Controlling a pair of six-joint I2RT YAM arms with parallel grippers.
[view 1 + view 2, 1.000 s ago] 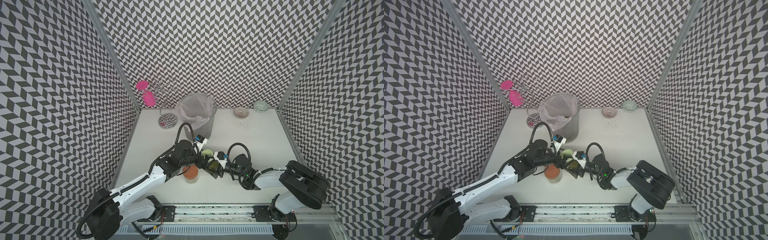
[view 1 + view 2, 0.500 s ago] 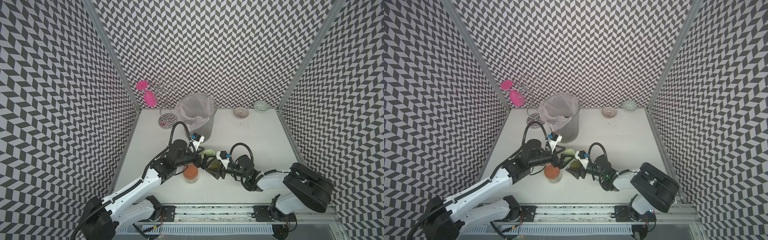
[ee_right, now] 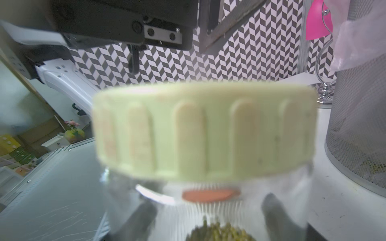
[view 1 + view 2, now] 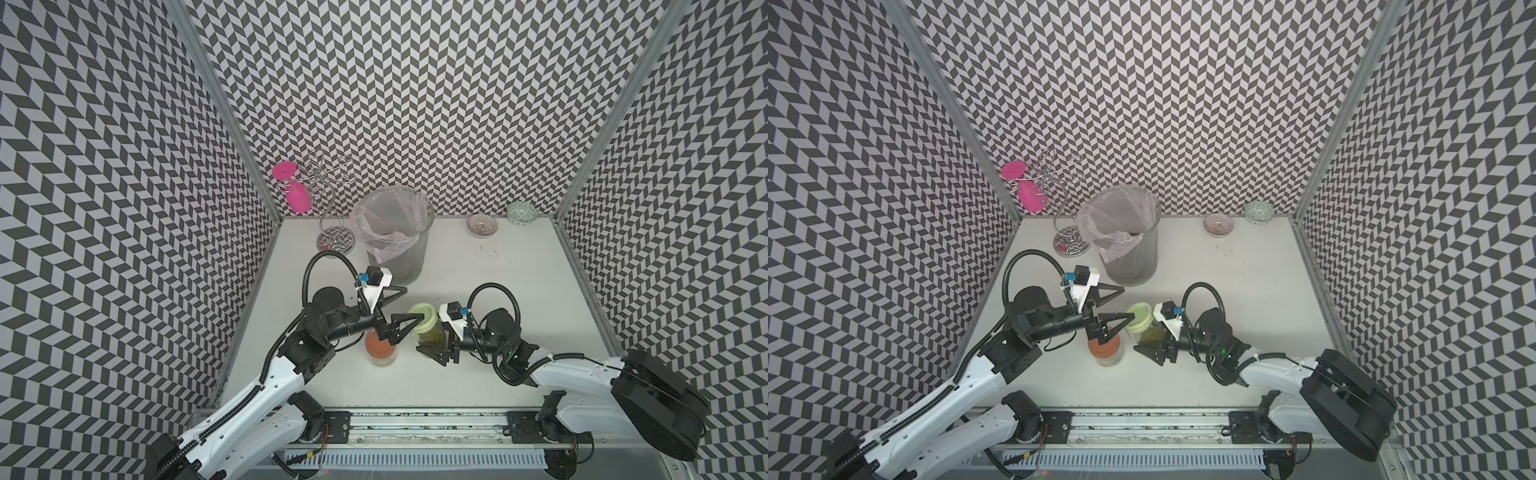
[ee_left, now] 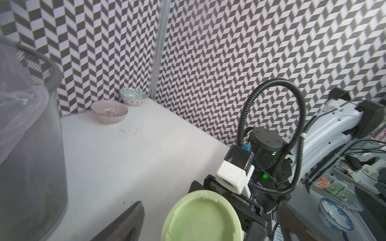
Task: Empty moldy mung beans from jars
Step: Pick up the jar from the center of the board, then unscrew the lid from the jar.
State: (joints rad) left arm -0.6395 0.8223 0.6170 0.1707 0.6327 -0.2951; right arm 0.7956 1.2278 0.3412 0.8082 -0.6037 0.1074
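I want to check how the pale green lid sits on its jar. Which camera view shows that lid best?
The right wrist view: the pale green lid fills the frame side-on, sitting on the glass jar, though blurred. The left wrist view shows only its top face, cropped. Both top views show it small, from above.

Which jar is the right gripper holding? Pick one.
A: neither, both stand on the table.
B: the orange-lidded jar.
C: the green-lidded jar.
C: the right gripper clamps the glass of the tilted green-lidded jar, while the orange-lidded jar stands ungripped on the table.
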